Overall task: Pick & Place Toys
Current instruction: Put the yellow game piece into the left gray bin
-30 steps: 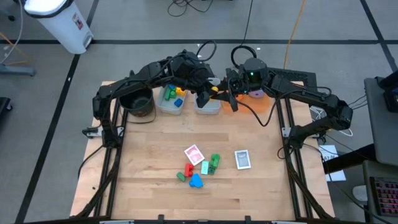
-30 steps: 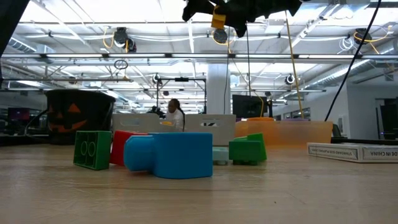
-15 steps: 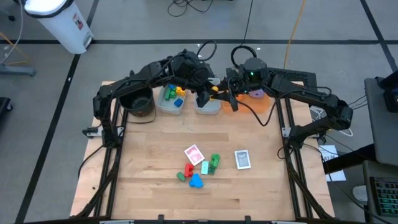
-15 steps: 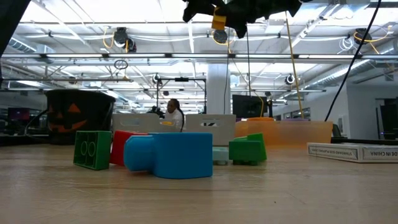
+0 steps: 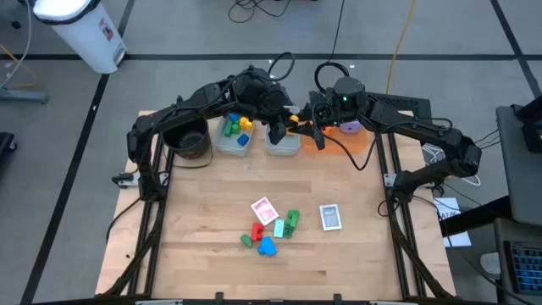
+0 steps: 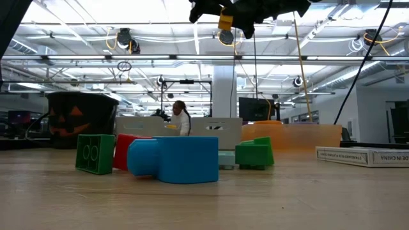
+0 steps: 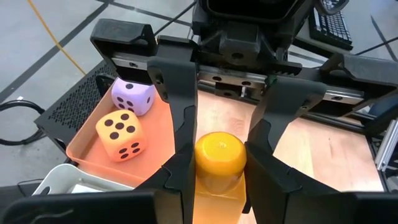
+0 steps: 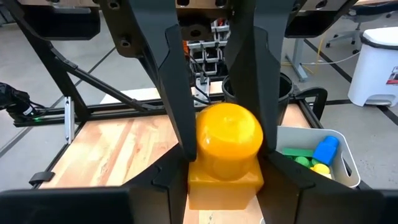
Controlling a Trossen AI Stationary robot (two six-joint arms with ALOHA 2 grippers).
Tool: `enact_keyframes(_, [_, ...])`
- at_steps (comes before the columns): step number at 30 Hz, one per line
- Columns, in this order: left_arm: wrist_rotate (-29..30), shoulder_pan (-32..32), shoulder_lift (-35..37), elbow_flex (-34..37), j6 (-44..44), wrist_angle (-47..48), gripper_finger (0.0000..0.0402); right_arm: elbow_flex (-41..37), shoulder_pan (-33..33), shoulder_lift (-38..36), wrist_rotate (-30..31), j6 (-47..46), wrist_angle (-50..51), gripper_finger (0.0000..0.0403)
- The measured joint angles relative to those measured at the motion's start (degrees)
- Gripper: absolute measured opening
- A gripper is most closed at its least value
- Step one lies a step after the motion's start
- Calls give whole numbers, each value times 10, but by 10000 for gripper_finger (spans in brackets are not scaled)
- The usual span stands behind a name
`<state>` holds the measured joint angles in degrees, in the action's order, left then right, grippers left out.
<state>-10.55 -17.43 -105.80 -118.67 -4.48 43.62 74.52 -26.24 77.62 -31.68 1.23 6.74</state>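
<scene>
From above, the left claw [image 5: 279, 131] and right claw [image 5: 315, 135] meet over the back of the surface [image 5: 203, 254], with a yellow block [image 5: 294, 129] between them above an empty-looking clear bin [image 5: 284, 148]. A second bin [image 5: 222, 144] beside it holds green, blue and yellow blocks. Next to that stands a black pot [image 5: 188, 140]. A red card [image 5: 264, 209], a blue card [image 5: 330, 217] and a few loose blocks [image 5: 269, 233] lie mid-surface.

At surface level, the yellow block hangs high. Below it lie a blue block [image 6: 176, 160] and a green block [image 6: 94, 153]. The pot bears a pumpkin face, and a flat box [image 6: 361, 154] reads "DE IN CHINA".

The left wrist view shows the right claw clenched on the block, which has a square base and a round stud. An orange tray [image 7: 81, 146] holds an orange die [image 7: 121, 134] and a purple die [image 7: 132, 98].

In the right wrist view, the left claw seems clamped on the same block too.
</scene>
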Motion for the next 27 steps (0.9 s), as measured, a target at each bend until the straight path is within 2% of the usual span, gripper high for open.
enact_keyframes(8, [-4,1,-2,0,4,-13,107,1,0,1,-1,1,-7,180])
enact_keyframes(21, [-8,-8,-3,0,10,-5,107,1,-4,1,-11,10,0,192])
enact_keyframes(27, [1,-14,-3,1,17,-3,107,2,-26,1,-21,1,18,213])
